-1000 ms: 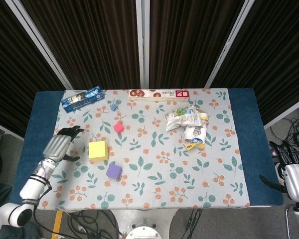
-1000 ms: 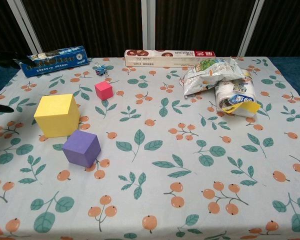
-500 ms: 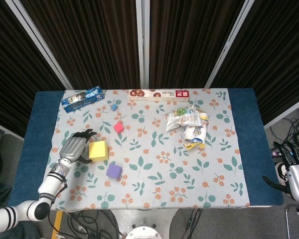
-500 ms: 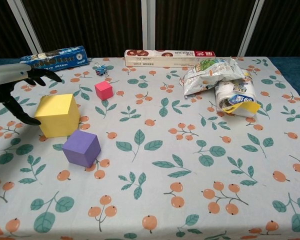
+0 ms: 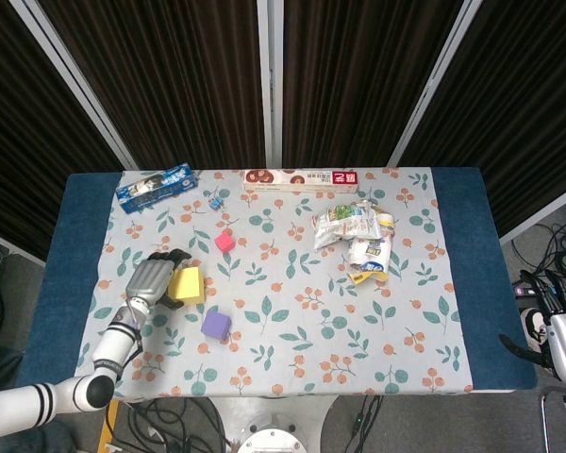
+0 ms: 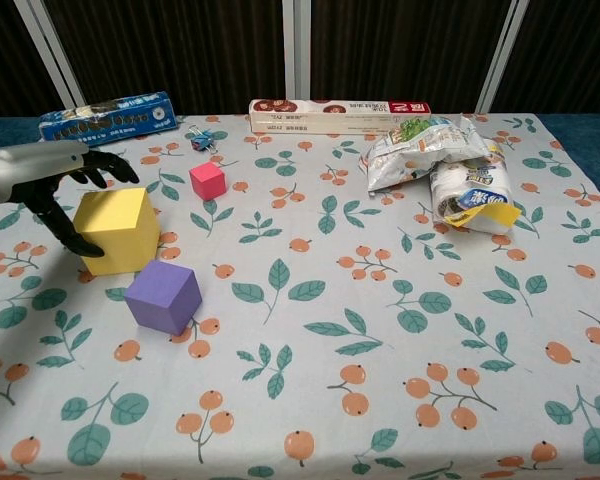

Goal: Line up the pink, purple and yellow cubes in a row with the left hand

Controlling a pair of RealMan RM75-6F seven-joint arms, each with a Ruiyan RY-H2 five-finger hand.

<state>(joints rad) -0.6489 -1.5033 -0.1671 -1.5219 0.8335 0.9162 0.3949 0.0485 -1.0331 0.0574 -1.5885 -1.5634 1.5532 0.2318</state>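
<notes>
The yellow cube [image 5: 187,284] [image 6: 118,230] sits left of centre on the floral cloth. The purple cube [image 5: 216,327] [image 6: 162,295] lies just in front of it, and the small pink cube [image 5: 225,243] [image 6: 208,180] further back. My left hand [image 5: 151,280] [image 6: 42,178] is against the yellow cube's left side, its fingers [image 6: 110,165] spread over the cube's top back edge and its thumb low by the front left face. The cube rests on the cloth. My right hand [image 5: 560,332] hangs off the table's right edge, holding nothing.
A blue box [image 5: 156,186] [image 6: 105,117] lies at the back left, with a small blue clip [image 5: 214,199] [image 6: 202,140] near it. A long red-and-white box [image 5: 300,176] [image 6: 338,113] lies along the back edge. Crumpled snack bags [image 5: 358,236] [image 6: 445,165] lie at the right.
My left hand has moved right from the table's left edge to the yellow cube, its fingers now around the cube's left side. No cube has moved. The right hand has shifted slightly.
</notes>
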